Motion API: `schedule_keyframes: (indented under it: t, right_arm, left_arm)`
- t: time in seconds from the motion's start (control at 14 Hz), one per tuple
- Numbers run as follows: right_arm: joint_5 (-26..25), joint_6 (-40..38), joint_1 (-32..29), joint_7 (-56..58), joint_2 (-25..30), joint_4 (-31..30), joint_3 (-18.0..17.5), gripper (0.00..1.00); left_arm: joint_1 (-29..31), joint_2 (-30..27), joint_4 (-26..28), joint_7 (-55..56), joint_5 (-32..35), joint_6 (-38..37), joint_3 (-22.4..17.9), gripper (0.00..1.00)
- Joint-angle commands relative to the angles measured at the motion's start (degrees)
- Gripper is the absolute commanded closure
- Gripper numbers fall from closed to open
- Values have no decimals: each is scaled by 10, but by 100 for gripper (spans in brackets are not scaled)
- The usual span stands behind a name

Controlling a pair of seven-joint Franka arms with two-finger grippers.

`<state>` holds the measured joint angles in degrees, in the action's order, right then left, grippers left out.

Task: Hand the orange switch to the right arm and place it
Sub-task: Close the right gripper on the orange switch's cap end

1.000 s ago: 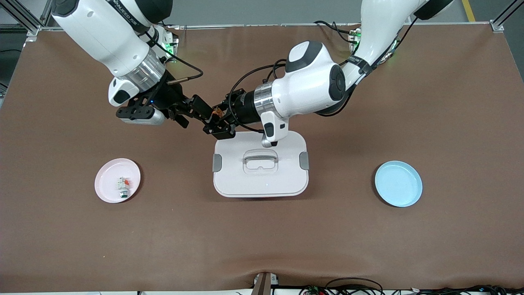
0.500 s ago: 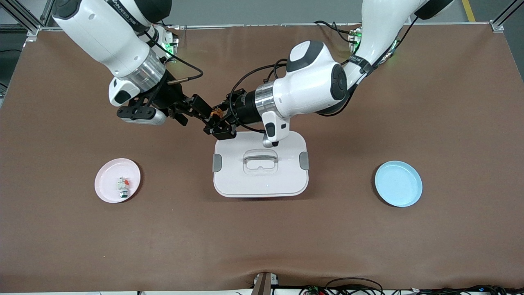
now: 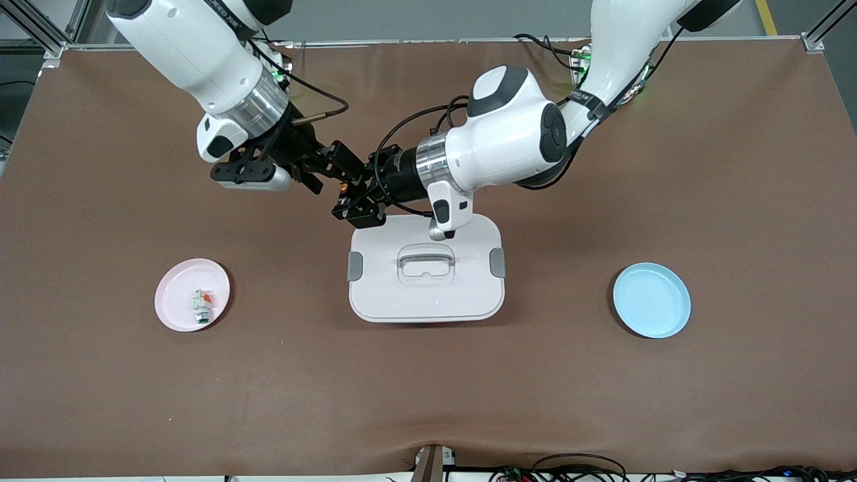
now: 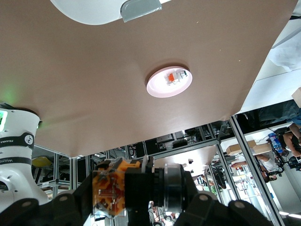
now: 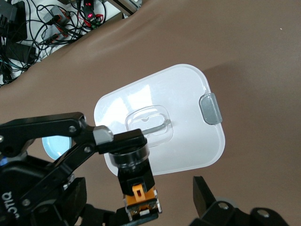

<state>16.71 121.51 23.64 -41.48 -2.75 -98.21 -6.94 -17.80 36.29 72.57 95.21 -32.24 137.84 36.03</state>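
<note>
The orange switch [image 3: 343, 189], a black cylinder with an orange end, is held in the air just past the white box's edge that lies farther from the front camera. My left gripper [image 3: 356, 201] holds it by its two ends. In the left wrist view the switch [image 4: 113, 188] lies across the left gripper [image 4: 141, 201]. My right gripper [image 3: 345, 175] is open, its fingers on either side of the switch's orange end. In the right wrist view the orange end [image 5: 141, 197] sits between the right gripper's [image 5: 141, 205] spread fingers, and one fingertip [image 5: 202, 190] stands apart from it.
A white lidded box [image 3: 469, 294] stands mid-table under the left wrist. A pink plate [image 3: 175, 304] holding a white-grey part with a red tab [image 3: 203, 299] lies toward the right arm's end. A blue plate [image 3: 651, 300] lies toward the left arm's end.
My right arm has moved toward the left gripper, and its open fingers now reach around the switch's orange end. The left gripper has stayed almost still with the switch.
</note>
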Motion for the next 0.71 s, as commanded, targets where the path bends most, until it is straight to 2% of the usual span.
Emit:
schedule_keyframes:
  t: [0.0,0.21,0.36,0.64]
  right_arm:
    - [6,-9,2,-8,15,-6,3,0]
    - [4,-8,2,4,14,-9,3,0]
    - [4,-20,-5,55,13,-11,6,0]
    - [5,-13,-4,61,14,-19,7,0]
  left_arm:
    - [-4,-5,2,14,7,11,-2,100]
    - [-4,-5,3,14,8,11,-2,100]
    - [-4,-5,3,14,8,11,-2,100]
    - [-4,-5,3,14,8,11,-2,100]
